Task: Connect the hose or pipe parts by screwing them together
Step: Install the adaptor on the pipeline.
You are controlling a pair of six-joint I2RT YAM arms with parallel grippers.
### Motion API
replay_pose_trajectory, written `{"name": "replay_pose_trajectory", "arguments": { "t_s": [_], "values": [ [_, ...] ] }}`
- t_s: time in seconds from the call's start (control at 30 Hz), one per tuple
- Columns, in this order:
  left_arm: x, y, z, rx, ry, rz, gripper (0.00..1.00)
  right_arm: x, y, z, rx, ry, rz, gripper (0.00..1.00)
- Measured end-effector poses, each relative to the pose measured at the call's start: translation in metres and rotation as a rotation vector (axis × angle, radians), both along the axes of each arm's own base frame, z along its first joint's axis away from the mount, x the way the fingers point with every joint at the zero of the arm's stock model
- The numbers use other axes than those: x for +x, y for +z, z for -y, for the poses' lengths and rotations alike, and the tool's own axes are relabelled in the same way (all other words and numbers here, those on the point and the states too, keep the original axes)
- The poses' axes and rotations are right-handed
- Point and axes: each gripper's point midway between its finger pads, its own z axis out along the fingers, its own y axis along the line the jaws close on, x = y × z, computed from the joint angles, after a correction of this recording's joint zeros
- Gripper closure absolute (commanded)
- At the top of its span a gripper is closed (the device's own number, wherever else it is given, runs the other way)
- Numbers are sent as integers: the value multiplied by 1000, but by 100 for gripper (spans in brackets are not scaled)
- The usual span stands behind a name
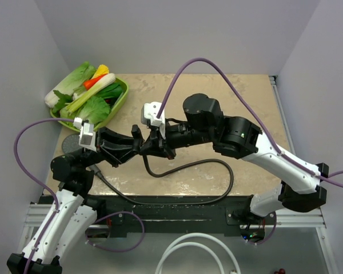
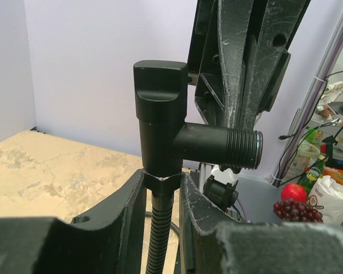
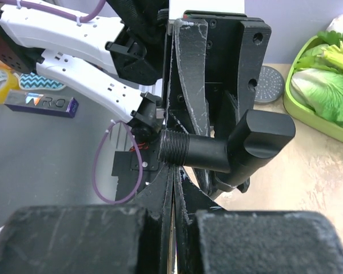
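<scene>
Left gripper (image 2: 163,191) pinching the end nut of the dark-brown hose (image 2: 158,240), black T-shaped fitting (image 2: 160,114) upright on that nut above the table (image 2: 46,171), right gripper (image 3: 172,185) jaws pressed together with tips beside the fitting's threaded side port, grey shower-head disc (image 3: 268,84) flat on the table, apart.

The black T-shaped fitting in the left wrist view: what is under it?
A hexagonal nut, clamped between the fingers of the left hand, with the ribbed dark hose hanging below. The joint inside the nut is covered.
</scene>
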Motion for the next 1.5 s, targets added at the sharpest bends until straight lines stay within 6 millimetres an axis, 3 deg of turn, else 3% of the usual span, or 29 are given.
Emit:
{"name": "replay_pose_trajectory", "arguments": {
  "t_s": [0.53, 0.6, 0.67, 0.83, 0.87, 1.0, 1.07, 1.27, 1.33, 1.43, 1.5],
  "values": [
    [2, -2, 0, 3, 4, -12, 100, -4, 27, -19, 109, -69, 32, 95],
    [2, -2, 0, 3, 4, -14, 100, 1, 27, -20, 105, -104, 41, 78],
    [3, -3, 1, 4, 3, -17, 100, 7, 28, -19, 107, -143, 56, 55],
    [4, -4, 1, 9, 3, -26, 100, 20, 54, -2, 176, -224, 128, 29],
    [4, -5, 1, 10, 2, -26, 100, 21, 63, 2, 193, -234, 148, 2],
    [3, -5, 1, 14, -7, -25, 100, 30, 101, 12, 270, -285, 220, 1],
    [2, -5, 1, 17, -12, -23, 100, 33, 104, 14, 274, -299, 244, 1],
    [-4, -3, 2, 15, -32, -8, 100, 47, 83, 7, 219, -278, 261, 1],
    [-6, -1, 2, 12, -41, -2, 100, 62, 73, 7, 197, -278, 250, 1],
    [-11, 2, 1, 7, -56, 9, 100, 74, 63, 8, 175, -257, 231, 7],
    [-12, 3, 1, 4, -61, 12, 100, 72, 59, 6, 174, -213, 216, 9]
  ]
}}
